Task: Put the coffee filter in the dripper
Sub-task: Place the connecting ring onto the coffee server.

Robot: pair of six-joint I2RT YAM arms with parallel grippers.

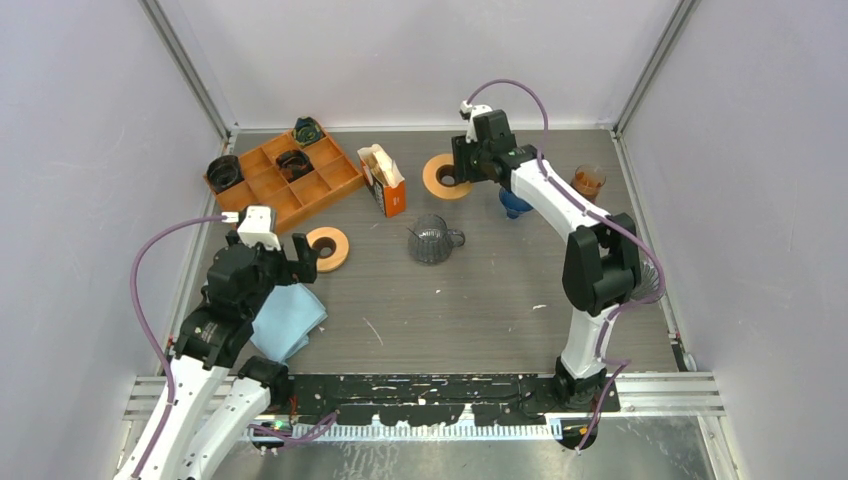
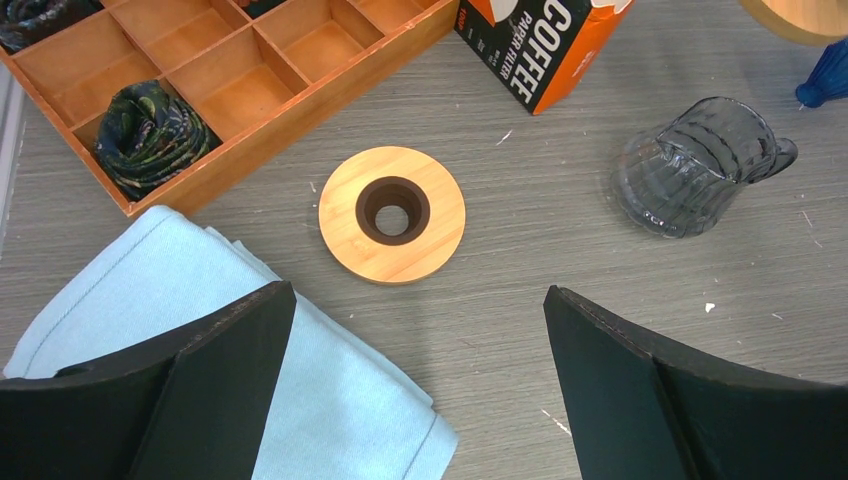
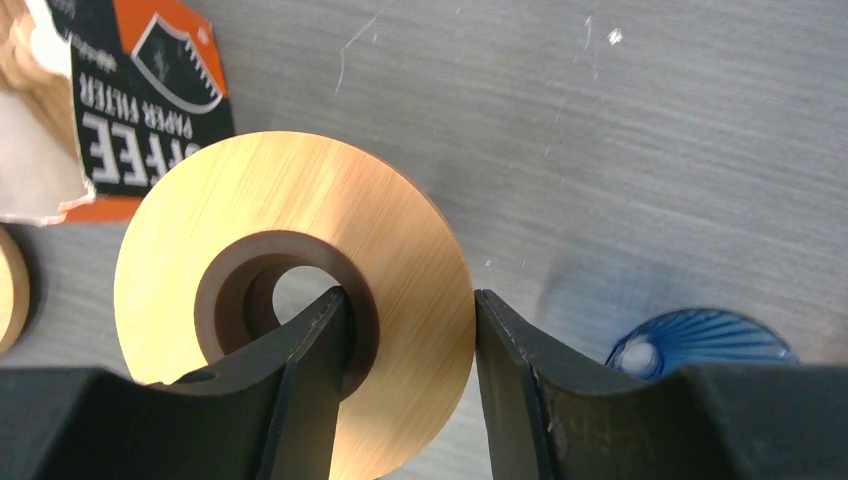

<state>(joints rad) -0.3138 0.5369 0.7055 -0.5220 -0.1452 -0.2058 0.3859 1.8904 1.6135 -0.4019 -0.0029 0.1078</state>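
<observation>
Grey wood-grain table [image 1: 480, 310], white walls around it, and the job looks barely begun: the coffee filters [image 1: 376, 157] sit in their open box [image 1: 392, 195] off to the left of the right gripper [image 3: 410, 296], and the blue dripper [image 3: 700, 335] just by its right finger shows no filter. That gripper, on an arm stretched far out, pinches a wooden ring [image 3: 300, 190], one finger through the hole and one on the outer edge. The left gripper [image 2: 419, 290] hovers well above the table with jaws spread wide and empty, a second wooden ring [image 2: 392, 213] just ahead of it.
</observation>
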